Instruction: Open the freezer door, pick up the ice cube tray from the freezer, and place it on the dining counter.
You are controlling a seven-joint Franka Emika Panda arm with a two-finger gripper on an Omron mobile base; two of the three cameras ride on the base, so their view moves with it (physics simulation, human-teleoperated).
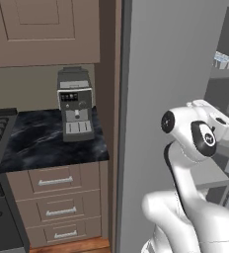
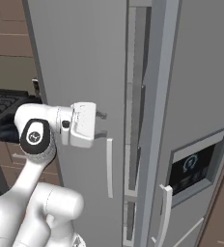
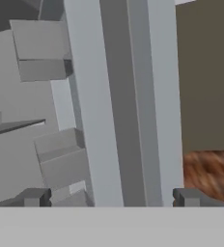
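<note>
Your claw hung wide open, holding nothing, at the freezer door's edge; the ice cube tray probably sat on a shelf above and beyond it.

We see our white jointed arm bent at the elbow and reaching level, its two-finger hand spread wide with nothing held.

The freezer door looks like smooth matt grey metal, its dispenser recess glossy dark plastic. The worktop is polished black marble with white veining over matt brown wooden drawers. The coffee machine seems brushed metal, and the ice cube tray possibly pale plastic
</note>
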